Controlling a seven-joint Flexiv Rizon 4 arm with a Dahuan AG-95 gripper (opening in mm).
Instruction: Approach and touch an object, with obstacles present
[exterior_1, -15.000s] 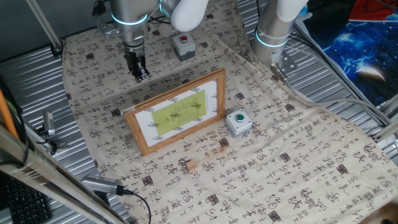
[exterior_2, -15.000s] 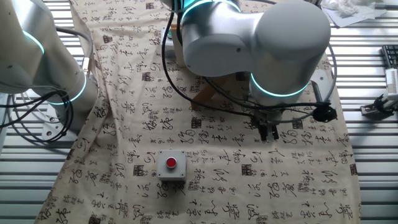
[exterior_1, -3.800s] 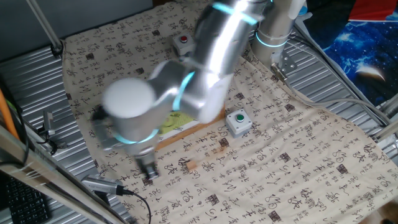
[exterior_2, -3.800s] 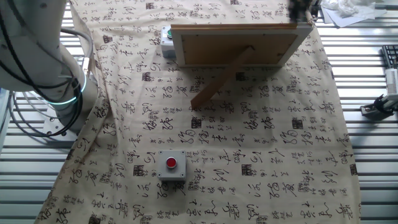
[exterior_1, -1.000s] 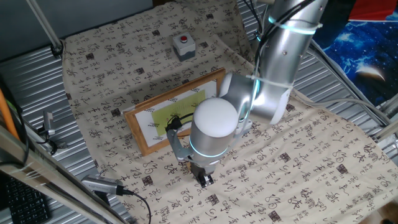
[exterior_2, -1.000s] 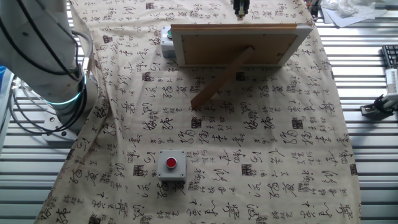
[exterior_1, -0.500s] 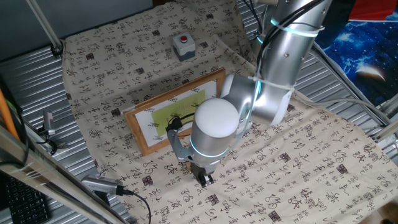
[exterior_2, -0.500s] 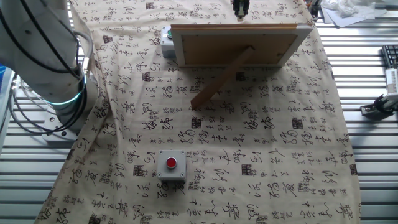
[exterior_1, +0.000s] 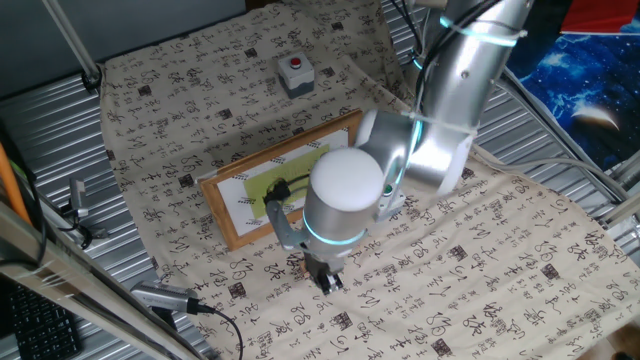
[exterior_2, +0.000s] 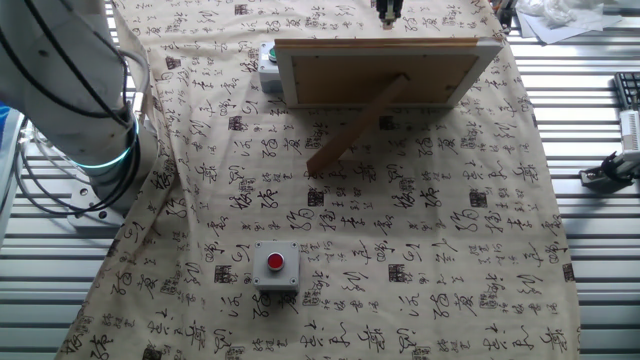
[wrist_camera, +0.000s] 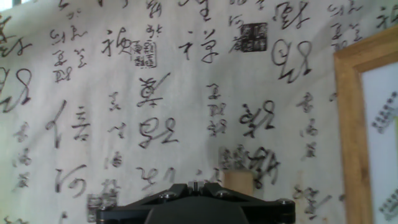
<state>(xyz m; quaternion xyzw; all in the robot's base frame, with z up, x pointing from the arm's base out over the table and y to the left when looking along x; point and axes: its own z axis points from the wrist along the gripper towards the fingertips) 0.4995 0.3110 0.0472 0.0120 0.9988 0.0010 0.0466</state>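
The tiny light-tan wooden cube (wrist_camera: 238, 182) lies on the printed cloth in the hand view, just ahead and slightly right of my fingers. My gripper (exterior_1: 326, 281) hangs low over the cloth in front of the picture frame (exterior_1: 228, 203), with its fingers pressed together and nothing between them. In that fixed view my wrist hides the cube. The frame's wood edge (wrist_camera: 348, 130) fills the right side of the hand view. In the other fixed view the frame shows its back (exterior_2: 440, 72), my fingertips (exterior_2: 387, 12) show above it, and the cube shows just below them.
A grey box with a red button (exterior_1: 294, 72) sits at the far side of the cloth, also seen in the other fixed view (exterior_2: 275, 265). A green-button box (exterior_2: 267, 52) peeks out beside the frame. The frame's prop leg (exterior_2: 355, 128) slants across the cloth. A second arm's base (exterior_2: 90, 120) stands at the left.
Since the earliest pictures my arm has moved far across and the gripper has come down a little over the cloth. The frame and button boxes have not moved.
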